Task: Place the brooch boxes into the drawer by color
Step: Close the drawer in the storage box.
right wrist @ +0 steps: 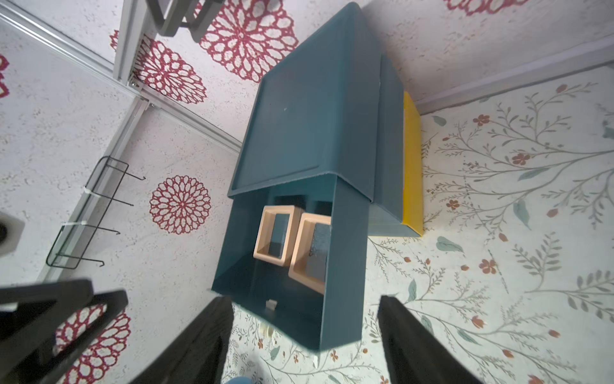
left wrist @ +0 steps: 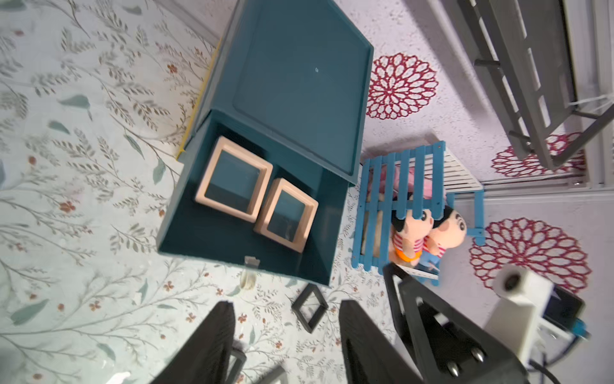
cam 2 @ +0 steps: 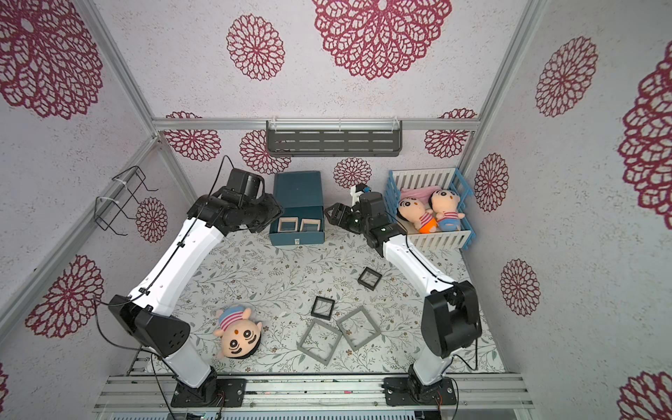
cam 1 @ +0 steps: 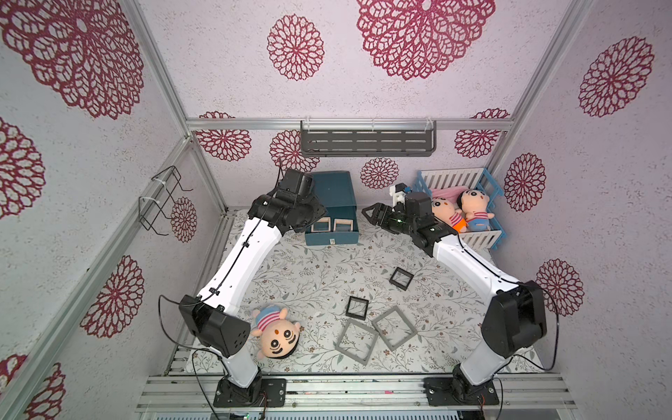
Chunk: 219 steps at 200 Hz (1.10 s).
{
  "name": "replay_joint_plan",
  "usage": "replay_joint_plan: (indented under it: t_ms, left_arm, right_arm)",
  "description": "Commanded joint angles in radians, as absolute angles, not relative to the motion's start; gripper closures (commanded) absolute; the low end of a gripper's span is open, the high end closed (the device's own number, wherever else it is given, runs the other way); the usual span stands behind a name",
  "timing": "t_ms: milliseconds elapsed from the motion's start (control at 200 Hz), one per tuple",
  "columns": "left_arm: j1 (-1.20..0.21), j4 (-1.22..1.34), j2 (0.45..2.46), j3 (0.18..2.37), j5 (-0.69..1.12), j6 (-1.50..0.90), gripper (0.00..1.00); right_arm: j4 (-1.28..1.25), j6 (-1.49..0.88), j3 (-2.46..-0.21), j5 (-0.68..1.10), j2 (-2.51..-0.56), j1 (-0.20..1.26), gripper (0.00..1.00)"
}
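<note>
Standing at the back of the floral-patterned worktop [cam 1: 291, 276], the drawer cabinet [cam 1: 332, 189] is a dark teal-blue box with a flat, shallow-rimmed top. Its top drawer [cam 1: 331, 239] is pulled out toward the front: an open tray of the same teal, with a small silvery pull on its front wall.

The left gripper [left wrist: 289, 345] hangs just beside the open drawer on its left. Its black jaws are apart with nothing between them. The right gripper [right wrist: 305, 349] hangs near the drawer's other side, jaws spread wide and also empty.

Two grey brooch boxes [cam 1: 354, 340] [cam 1: 394, 328], the largest frames, lie flat near the front of the worktop. They sit just beside each other, turned corner-on, and the floral pattern shows through their clear centres.

Two beige brooch boxes [left wrist: 234, 183] [left wrist: 285, 216] sit close together inside the open drawer. Their thick pale rims frame the teal below.

Two black brooch boxes [cam 1: 356, 308] [cam 1: 401, 278] lie on the worktop, small and thin-rimmed. One is just behind the grey pair and the other is farther back, toward the right arm.
</note>
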<state>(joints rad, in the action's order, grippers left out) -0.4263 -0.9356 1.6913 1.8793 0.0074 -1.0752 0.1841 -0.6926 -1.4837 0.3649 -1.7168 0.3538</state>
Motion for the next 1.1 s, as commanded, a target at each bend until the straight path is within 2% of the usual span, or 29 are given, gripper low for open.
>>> replay_joint_plan:
  t_ms: [0,115,320,630,906,1091]
  left_arm:
    - [-0.419,-0.717,1.639,1.716,0.133,-1.258,0.47]
    - [-0.419,-0.553,1.562,1.535,0.181,-1.380,0.49]
    - [-0.418,-0.301,1.474,1.266,0.199,-1.486,0.42]
    - [-0.427,-0.068,1.466,1.069,0.214,-1.590,0.44]
    - [-0.458,0.207,1.516,0.954,0.156,-1.673,0.44]
    - [-0.458,0.317,1.567,0.936,0.126,-1.681,0.45]
  right_arm:
    - [0.172,-0.746,-1.583,0.410,-1.769,0.338,0.24]
    - [0.179,-0.768,-1.663,0.440,-1.860,0.327,0.23]
    - [0.203,-0.775,-1.809,0.489,-2.006,0.316,0.21]
    - [0.196,-0.816,-1.986,0.542,-2.174,0.300,0.22]
    - [0.259,-0.833,-2.125,0.559,-2.294,0.297,0.34]
    - [0.268,-0.839,-2.132,0.568,-2.313,0.298,0.46]
